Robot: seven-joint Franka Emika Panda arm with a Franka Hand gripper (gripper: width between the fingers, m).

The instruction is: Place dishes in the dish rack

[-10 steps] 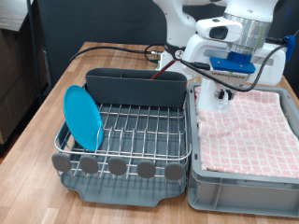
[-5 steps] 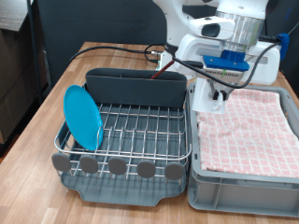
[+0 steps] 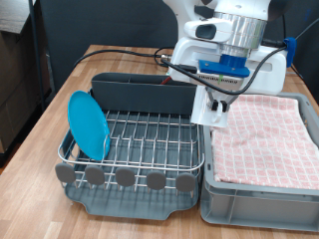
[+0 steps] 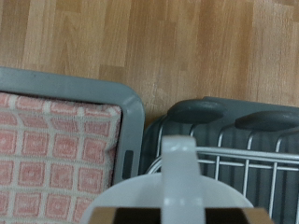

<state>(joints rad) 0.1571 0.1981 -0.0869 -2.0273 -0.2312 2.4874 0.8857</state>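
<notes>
My gripper (image 3: 218, 96) is shut on the small white mug (image 3: 210, 109) and holds it in the air over the border between the dish rack (image 3: 140, 144) and the grey crate (image 3: 261, 149). In the wrist view the mug (image 4: 177, 182) with its handle fills the lower middle, above the rack's wire grid (image 4: 248, 168) and the crate's rim (image 4: 131, 112). The light-blue plate (image 3: 88, 125) stands upright in the rack at the exterior view's left. The wooden spoon is not in view.
The rack's tall grey cutlery trough (image 3: 145, 95) runs along its far side, and a row of round grey discs (image 3: 125, 177) along its near side. The crate holds a pink checked cloth (image 3: 264, 134). Black cables (image 3: 130, 55) lie on the wooden table behind.
My gripper has carried the mug towards the exterior view's left, from above the crate's cloth to the rack's right edge.
</notes>
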